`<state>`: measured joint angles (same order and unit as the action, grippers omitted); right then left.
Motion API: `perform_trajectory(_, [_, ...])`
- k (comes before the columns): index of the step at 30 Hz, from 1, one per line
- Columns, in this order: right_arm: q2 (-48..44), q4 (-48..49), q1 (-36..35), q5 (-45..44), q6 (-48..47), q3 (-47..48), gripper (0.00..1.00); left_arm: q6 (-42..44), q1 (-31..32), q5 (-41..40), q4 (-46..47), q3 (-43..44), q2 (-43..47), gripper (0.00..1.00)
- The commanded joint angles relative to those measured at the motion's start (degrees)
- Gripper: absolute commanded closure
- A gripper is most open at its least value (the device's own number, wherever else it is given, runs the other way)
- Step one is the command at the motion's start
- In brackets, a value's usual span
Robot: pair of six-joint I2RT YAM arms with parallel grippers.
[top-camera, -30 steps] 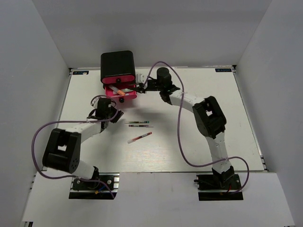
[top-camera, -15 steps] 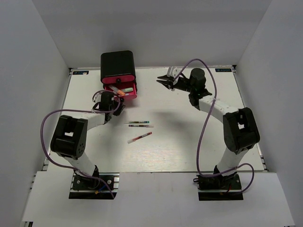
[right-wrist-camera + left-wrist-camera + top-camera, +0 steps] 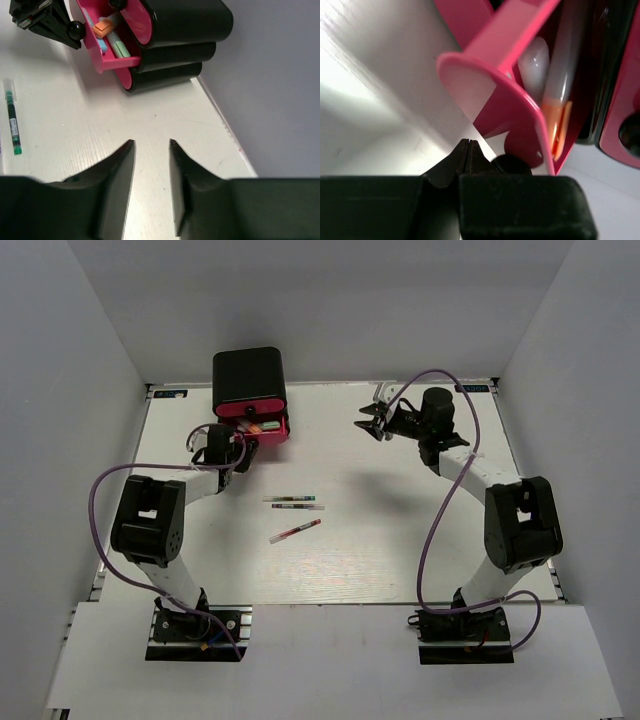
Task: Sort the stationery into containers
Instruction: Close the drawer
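left gripper (image 3: 468, 150): fingers pressed together, holding nothing, tips just beside the black knob (image 3: 512, 162) of the pulled-out pink drawer (image 3: 495, 55) (orange marker (image 3: 559, 125) inside). two whitish pens (image 3: 293, 499) and a red pen (image 3: 296, 531) lie on the table (image 3: 400, 540). right gripper (image 3: 150, 150): fingers partly apart, empty, above it.

White table (image 3: 420, 540): one cabinet, three loose pens.
Black cabinet (image 3: 248, 375) stands at the far-left edge. Far whitish pen (image 3: 293, 499) and near whitish pen (image 3: 297, 506) lie parallel mid-table, possibly touching; red pen (image 3: 295, 531) lies angled just nearer.
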<state>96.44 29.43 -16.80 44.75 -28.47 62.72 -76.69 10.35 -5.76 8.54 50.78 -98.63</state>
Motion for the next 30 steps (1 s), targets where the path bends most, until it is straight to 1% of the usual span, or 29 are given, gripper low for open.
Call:
perform_trajectory(1, [-2.3, -4.9, 1.1, 0.5, -1.5, 0.8, 0.55, -2.2, -0.7, -1.2, 2.4, 3.1, -0.2, 0.89])
perform_trajectory(3, [-2.8, -6.1, 1.1, 0.6, -2.3, 1.0, 0.51, -2.2, -1.3, -1.2, 2.4, 3.8, -1.0, 0.89])
perform_trajectory(4, [-3.0, -8.0, 1.3, 0.3, -3.3, 1.1, 0.47, -2.2, -1.9, -1.2, 2.4, 4.3, -1.5, 0.88])
perform_trajectory(8, [-3.4, -10.4, 1.6, 0.3, -4.5, 0.9, 0.40, -2.8, -2.5, -0.6, 3.6, 6.7, -3.6, 0.87])
perform_trajectory(15, [-4.2, -11.7, 2.3, 0.0, -5.8, -0.7, 0.40, -3.3, -3.6, 1.1, 4.8, 10.4, -6.4, 0.84])
perform_trajectory(18, [-4.5, -11.8, 2.3, -0.4, -6.2, -1.5, 0.40, -3.3, -3.6, 2.2, 4.8, 11.6, -7.7, 0.78])
perform_trajectory(19, [-4.6, -11.7, 2.6, -0.3, -6.6, -2.1, 0.40, -3.3, -3.6, 2.2, 4.8, 12.2, -8.2, 0.71])
perform_trajectory(22, [-4.9, -11.7, 2.6, -0.6, -6.8, -2.8, 0.40, -3.3, -3.6, 2.7, 4.8, 12.8, -8.8, 0.66])
perform_trajectory(25, [-5.1, -11.6, 2.6, -0.6, -6.6, -3.3, 0.40, -3.3, -3.6, 2.7, 4.8, 13.4, -8.8, 0.65])
perform_trajectory(26, [-5.0, -11.7, 2.6, -0.6, -6.8, -3.7, 0.40, -3.3, -3.6, 2.7, 4.8, 13.4, -8.8, 0.63])
perform_trajectory(29, [-5.2, -11.7, 2.8, -0.7, -6.9, -3.9, 0.40, -3.3, -3.6, 3.3, 4.8, 13.4, -8.8, 0.63])
perform_trajectory(30, [-5.2, -11.9, 2.8, -0.7, -7.0, -4.0, 0.40, -3.3, -3.6, 3.3, 4.8, 12.9, -8.3, 0.64])
